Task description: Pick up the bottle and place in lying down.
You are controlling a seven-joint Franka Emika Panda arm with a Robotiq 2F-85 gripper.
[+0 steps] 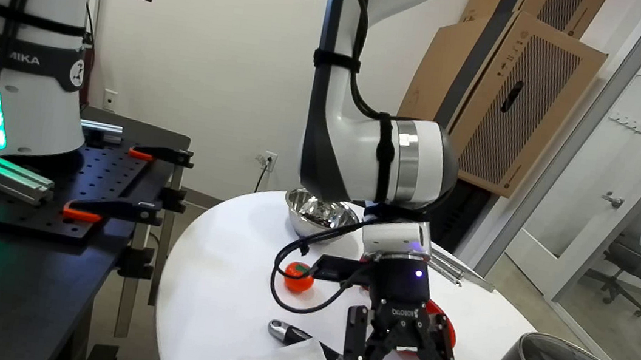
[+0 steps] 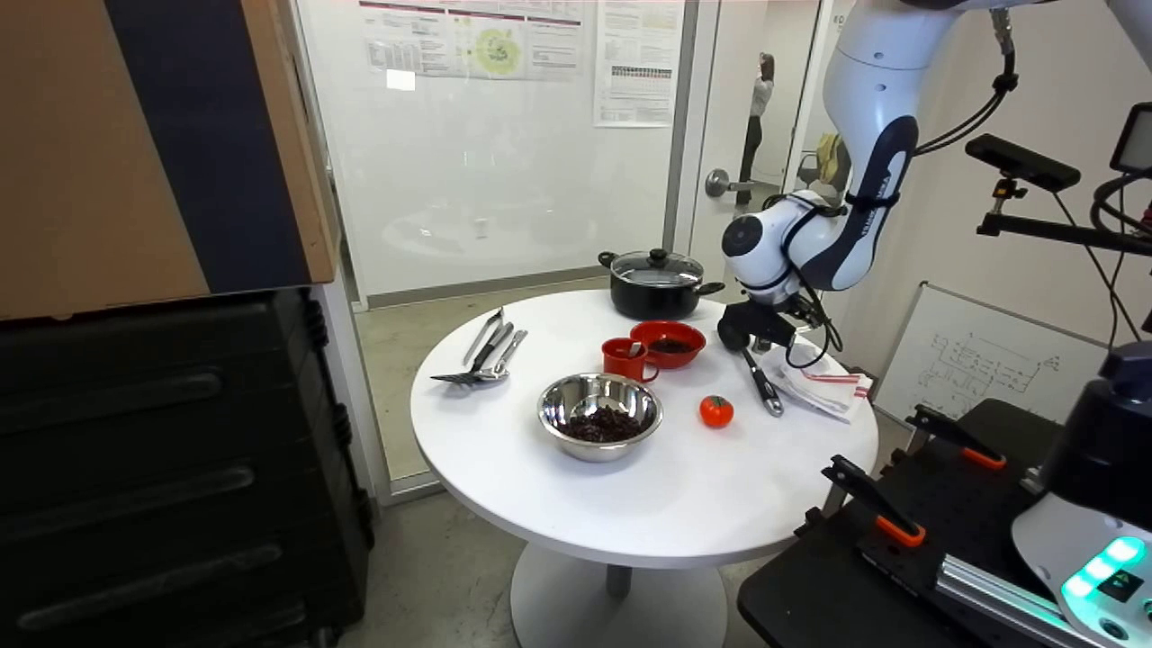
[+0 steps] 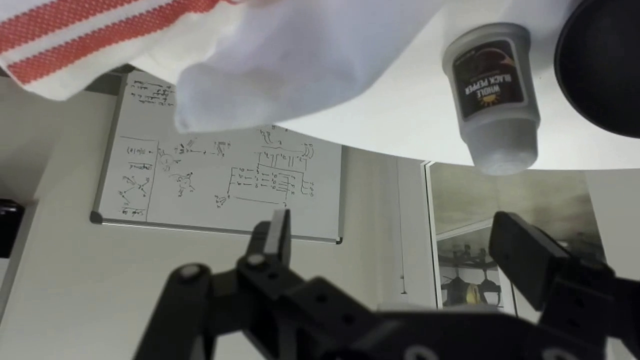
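Bottle (image 3: 495, 95): standing upright on the table (image 2: 711, 490), just beside the cloth (image 3: 260, 65), not touching; likely light, stiff plastic, perhaps slick; hard to tell how full
Bottle middle: likely best place to take hold, across the black pepper label; apt to slip or twist if pinched at the narrower top end
Gripper (image 3: 392, 222): spread wide near the cloth, holding nothing; to judge from the wrist view, in need of a shift toward the bottle before any squeeze
Cloth: soft and rumpled, liable to snag a fingertip or prop the bottle crooked if laid that way
Ladle (image 2: 762, 382): running by its handle alongside the cloth, with head across the bottle from there; easily knocked
Table edge (image 3: 390, 142): visible past the cloth; hard to tell how close to the bottle, so better laid well inward against rolling off
Tomato (image 2: 716, 411): across the ladle handle from the cloth, with wide bare table beside for laying flat
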